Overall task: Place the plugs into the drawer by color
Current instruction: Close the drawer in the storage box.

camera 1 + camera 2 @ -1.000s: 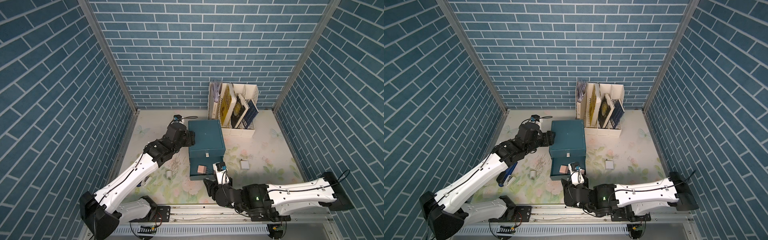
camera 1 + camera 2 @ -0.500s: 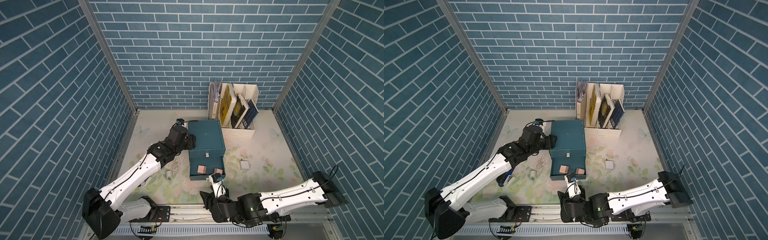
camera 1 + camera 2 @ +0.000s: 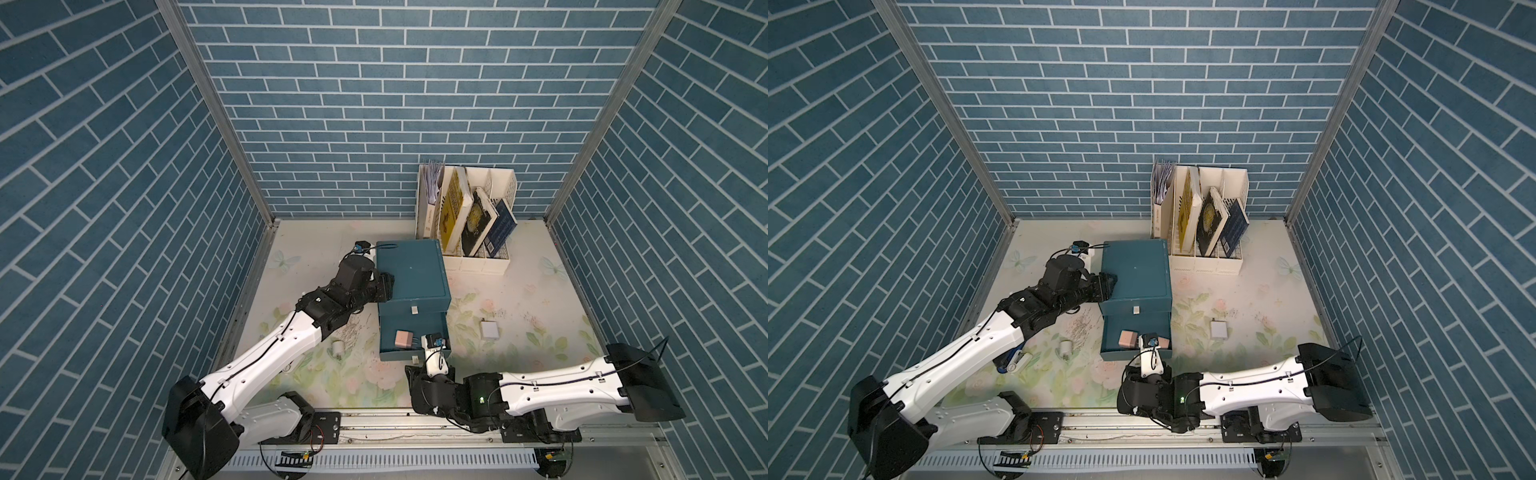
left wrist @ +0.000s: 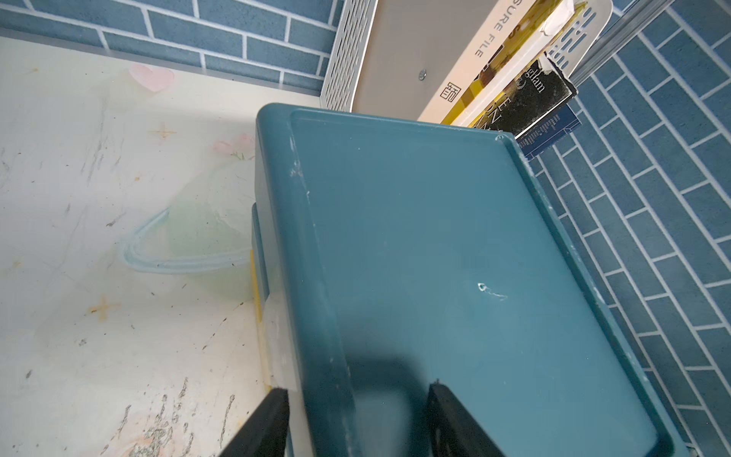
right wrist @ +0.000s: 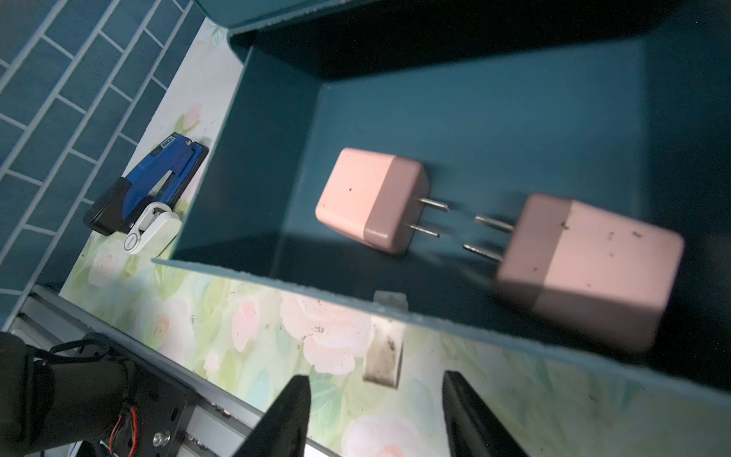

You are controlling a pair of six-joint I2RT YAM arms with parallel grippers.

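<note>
Right pincer (image 5: 375, 378) had backed out of the open drawer (image 5: 253, 158), agape and empty; both pink plugs (image 5: 372, 198) lay inside. Left pincer (image 4: 356, 391), part-open, straddled the cabinet rim (image 4: 316, 237). Closing the drawer squarely appeared next.

Both top views overlook everything; the right wrist camera closely faces the drawer (image 4: 435, 237), the left one the cabinet's top.

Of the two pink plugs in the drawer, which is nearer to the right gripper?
The plug beside the drawer's front wall, blurred in the right wrist view. The other plug lies deeper, farther from the right gripper.
</note>
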